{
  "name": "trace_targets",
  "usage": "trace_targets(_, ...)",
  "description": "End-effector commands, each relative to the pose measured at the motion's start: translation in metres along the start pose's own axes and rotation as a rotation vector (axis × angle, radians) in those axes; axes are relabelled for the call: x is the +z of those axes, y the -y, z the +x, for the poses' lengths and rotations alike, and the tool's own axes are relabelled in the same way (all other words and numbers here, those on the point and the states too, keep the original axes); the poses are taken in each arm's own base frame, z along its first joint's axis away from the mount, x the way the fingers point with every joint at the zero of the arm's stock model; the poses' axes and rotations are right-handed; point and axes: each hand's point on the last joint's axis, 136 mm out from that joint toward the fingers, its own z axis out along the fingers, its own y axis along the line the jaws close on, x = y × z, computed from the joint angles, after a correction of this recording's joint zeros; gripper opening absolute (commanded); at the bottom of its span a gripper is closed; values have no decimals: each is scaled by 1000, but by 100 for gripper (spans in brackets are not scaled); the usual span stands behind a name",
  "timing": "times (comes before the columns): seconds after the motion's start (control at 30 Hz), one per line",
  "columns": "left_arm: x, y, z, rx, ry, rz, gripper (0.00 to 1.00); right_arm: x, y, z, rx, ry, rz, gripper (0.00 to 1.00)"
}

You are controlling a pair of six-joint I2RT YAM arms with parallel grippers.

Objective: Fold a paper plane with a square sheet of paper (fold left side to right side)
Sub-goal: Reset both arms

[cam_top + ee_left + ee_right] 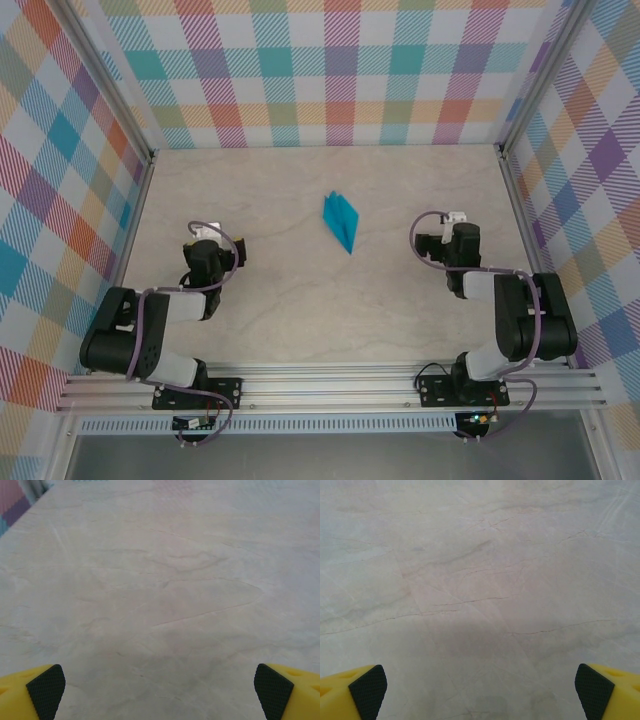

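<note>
**Sam:** What is on the left?

**Mia:** The left pincer (160, 694). It is wide open and holds nothing. Its 2 yellow fingers have black pads (46, 690). Under them there is just the pale table (165, 580).

**Sam:** What is in the middle?

**Mia:** The paper plane (340, 222). It is bright blue, small and pointy. It lies on the table between the 2 arms, a bit further back than the pincers. Its thin tip points toward the near edge. Nothing touches it.

**Sam:** And on the right?

**Mia:** The right pincer (480, 694). It is wide open as well, with nothing in it. It hangs over bare table, well apart from the plane.

**Sam:** What goes around it all?

**Mia:** Walls (340, 60) with lots of colored squares.
</note>
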Motion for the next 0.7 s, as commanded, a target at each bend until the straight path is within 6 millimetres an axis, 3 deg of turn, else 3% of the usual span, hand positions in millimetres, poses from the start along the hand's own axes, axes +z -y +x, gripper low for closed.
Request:
trace_targets(0.0,5,12,-15,-5,103,85,100,-6,-15,-27,17,153,-122,100)
trace_targets(0.17,21,-1,-13,-57,14,50,100,-6,-14,-27,25,152,-132,100)
trace_targets(0.67,21,-1,-12,-61,8,50,100,-6,-13,-28,22,153,-135,100)
